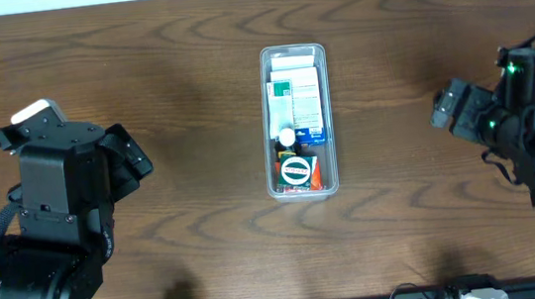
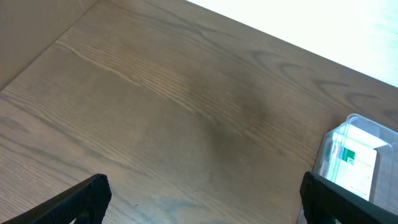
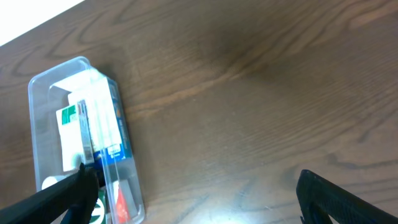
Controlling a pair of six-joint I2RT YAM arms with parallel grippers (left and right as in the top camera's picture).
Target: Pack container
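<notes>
The clear plastic container (image 1: 291,51) stands in the middle of the wooden table, long side running front to back. It holds white and green boxes, a blue box, a round green-and-white lid and an orange item. It also shows in the left wrist view (image 2: 359,127) at the right edge and in the right wrist view (image 3: 40,93) at the left. My left gripper (image 2: 202,199) is open and empty, over bare table left of the container. My right gripper (image 3: 199,199) is open and empty, over bare table right of the container.
The dark wooden table (image 1: 183,99) runs to a white far edge at the top. The left arm's body (image 1: 56,221) fills the front left and the right arm's body (image 1: 534,121) the right side. Black hardware lines the front edge.
</notes>
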